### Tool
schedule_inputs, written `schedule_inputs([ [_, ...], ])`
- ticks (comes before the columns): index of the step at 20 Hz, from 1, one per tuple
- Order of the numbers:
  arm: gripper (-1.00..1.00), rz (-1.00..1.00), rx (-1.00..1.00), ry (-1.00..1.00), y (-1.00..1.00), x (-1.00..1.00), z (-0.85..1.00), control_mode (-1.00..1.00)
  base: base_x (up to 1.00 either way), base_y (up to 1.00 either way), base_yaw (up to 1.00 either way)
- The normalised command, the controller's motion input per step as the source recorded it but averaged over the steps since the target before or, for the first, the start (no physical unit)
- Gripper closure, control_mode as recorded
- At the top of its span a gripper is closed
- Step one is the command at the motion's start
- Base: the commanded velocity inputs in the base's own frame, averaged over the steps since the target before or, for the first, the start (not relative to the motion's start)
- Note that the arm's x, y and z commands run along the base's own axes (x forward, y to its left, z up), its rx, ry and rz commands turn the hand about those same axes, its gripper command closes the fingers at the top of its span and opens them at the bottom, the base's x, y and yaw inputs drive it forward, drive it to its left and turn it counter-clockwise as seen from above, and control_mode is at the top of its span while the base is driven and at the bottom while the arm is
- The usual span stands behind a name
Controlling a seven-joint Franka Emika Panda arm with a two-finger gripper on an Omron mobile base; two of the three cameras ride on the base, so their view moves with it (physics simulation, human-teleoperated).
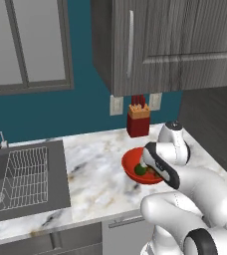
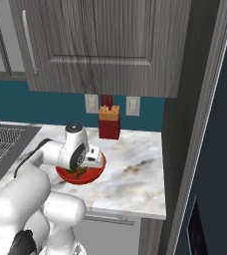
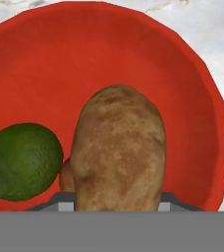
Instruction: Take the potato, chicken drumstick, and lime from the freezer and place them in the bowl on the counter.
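My gripper (image 1: 148,168) (image 2: 87,166) hangs just over the shallow red bowl (image 1: 129,164) (image 2: 98,172) (image 3: 192,83) on the marbled counter (image 1: 95,169). In the hand view the mottled tan potato (image 3: 119,152) stands upright between the jaws, which are shut on it, and the fingertips show on either side of it. A dark green lime (image 3: 23,161) (image 1: 140,170) lies in the bowl to the potato's left. A small brown lump (image 3: 66,176) peeks out between lime and potato; I cannot tell whether it is the chicken drumstick. The dark freezer (image 2: 220,149) stands at the right.
A red knife block (image 1: 138,122) (image 2: 109,124) stands against the teal wall behind the bowl. The sink with a wire rack (image 1: 26,179) is to the left. Grey upper cabinets (image 1: 175,40) hang overhead. The counter's right end (image 2: 158,199) meets the freezer's side.
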Motion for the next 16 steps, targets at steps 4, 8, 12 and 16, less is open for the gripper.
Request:
schedule_inputs([
  [4,1.00,0.00,0.00,0.00,-0.09,0.21,-0.20,-1.00,0.00,0.00,0.00],
  [8,1.00,0.00,0.00,0.00,-0.07,0.15,-0.18,-1.00,0.00,0.00,0.00],
  [12,-1.00,0.00,0.00,0.00,-0.02,0.07,-0.09,-1.00,0.00,0.00,0.00],
  [16,-1.00,0.00,0.00,0.01,0.00,0.08,-0.01,-1.00,0.00,0.00,0.00],
])
